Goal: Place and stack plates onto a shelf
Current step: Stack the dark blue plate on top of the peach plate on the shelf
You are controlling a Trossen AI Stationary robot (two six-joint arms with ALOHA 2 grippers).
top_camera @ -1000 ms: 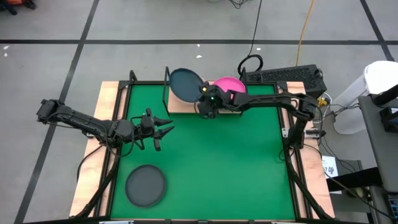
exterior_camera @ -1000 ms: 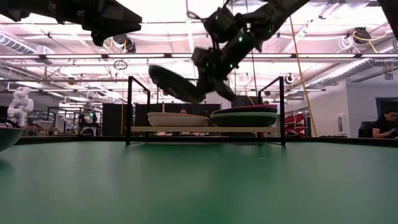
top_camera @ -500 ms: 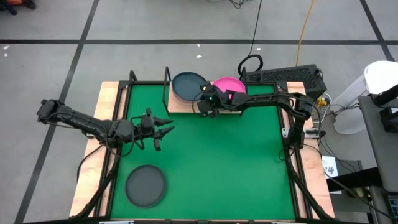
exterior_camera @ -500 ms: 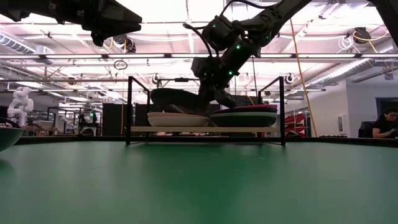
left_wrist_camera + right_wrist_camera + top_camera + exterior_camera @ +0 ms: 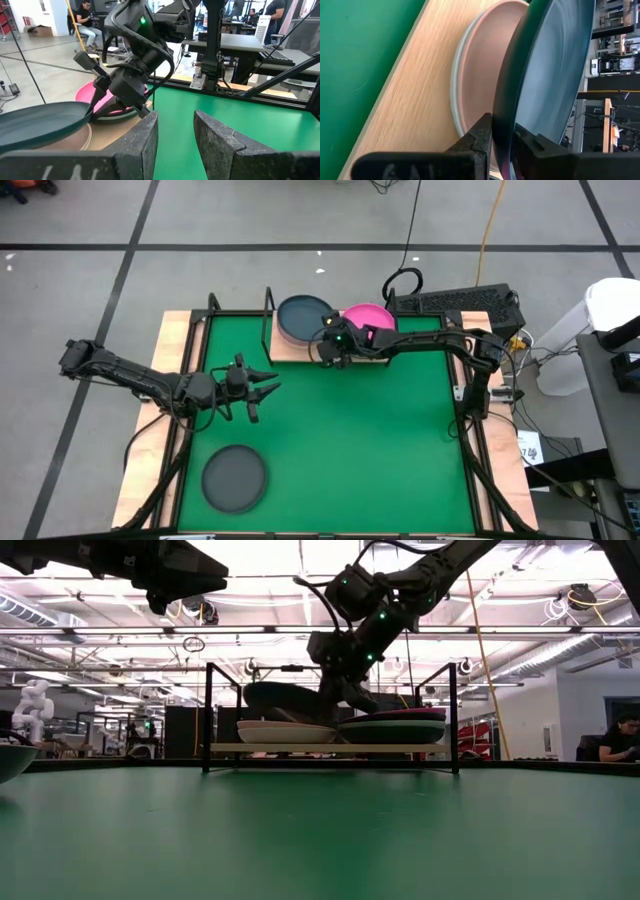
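We see the green table (image 5: 330,420) filling the middle of the high view, with the shelf (image 5: 285,350) standing at its far edge, a light-wood board on a thin black wire frame.

The right arm reaches across the far side of the table to the shelf. The right gripper (image 5: 330,352) is clamped on the rim of a dark grey plate (image 5: 303,317), one finger on each face of the rim, as the right wrist view shows (image 5: 547,75). In the low view this plate (image 5: 285,700) hangs just above a light pink plate (image 5: 285,732) on the shelf's left half; we cannot tell whether the two touch. The light pink plate seems to rest on a paler plate; the right wrist view shows a pale rim beneath it.

Beside it on the shelf's right half sits a hot pink plate (image 5: 372,315), lying on top of darker plates in the low view.

The left arm waits over the table's left side, the left gripper (image 5: 262,386) spread apart and empty.

Another dark plate (image 5: 234,478) lies flat on the near left corner of the table.
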